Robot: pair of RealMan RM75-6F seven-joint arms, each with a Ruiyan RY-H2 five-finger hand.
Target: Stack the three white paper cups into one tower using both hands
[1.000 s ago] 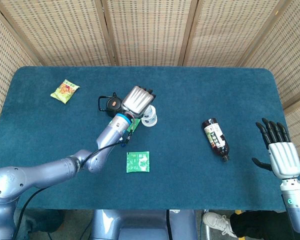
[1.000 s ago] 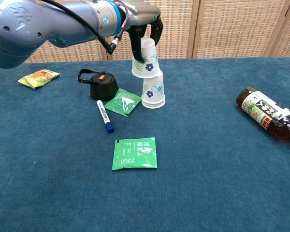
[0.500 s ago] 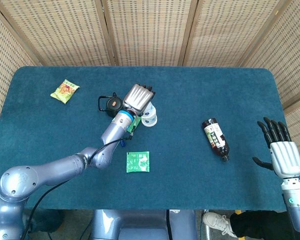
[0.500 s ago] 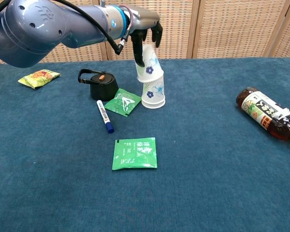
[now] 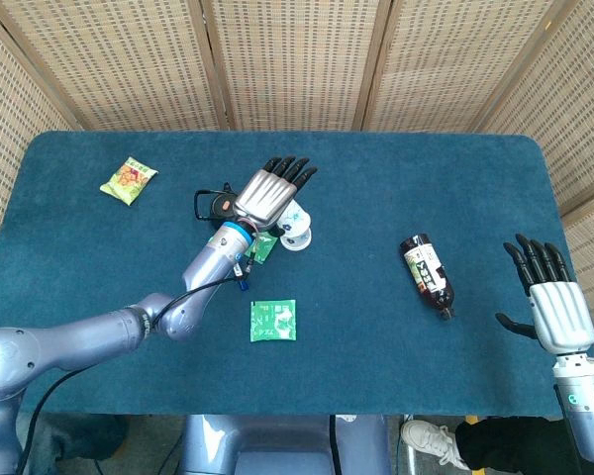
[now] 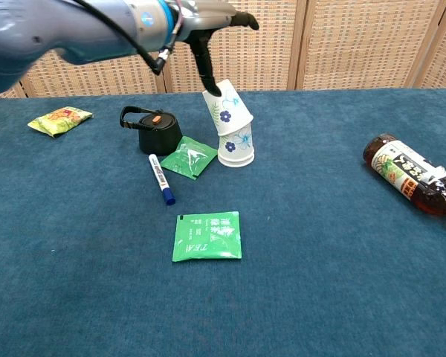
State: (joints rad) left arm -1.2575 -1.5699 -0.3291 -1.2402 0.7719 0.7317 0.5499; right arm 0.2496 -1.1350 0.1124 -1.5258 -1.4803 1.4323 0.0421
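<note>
My left hand (image 5: 268, 192) has let go: a second ago its fingers were wrapped on the upper paper cup (image 6: 228, 108), now they are spread flat above it and hold nothing. One dark finger (image 6: 206, 68) reaches down to the cup's top; I cannot tell if it touches.

The upper cup sits on the lower cup (image 6: 236, 146), tilted toward the black cap (image 6: 154, 134), not seated square. Whether a third cup is nested inside I cannot tell.

The stack stands just right of the green packet (image 6: 188, 157) beside that cap, on the blue counter (image 6: 342, 260). My right hand (image 5: 556, 304) hangs open and idle, far right of the cap, beyond the bottle (image 5: 426, 274).

Judgement: placement made, but the lean wants a straightening press.
</note>
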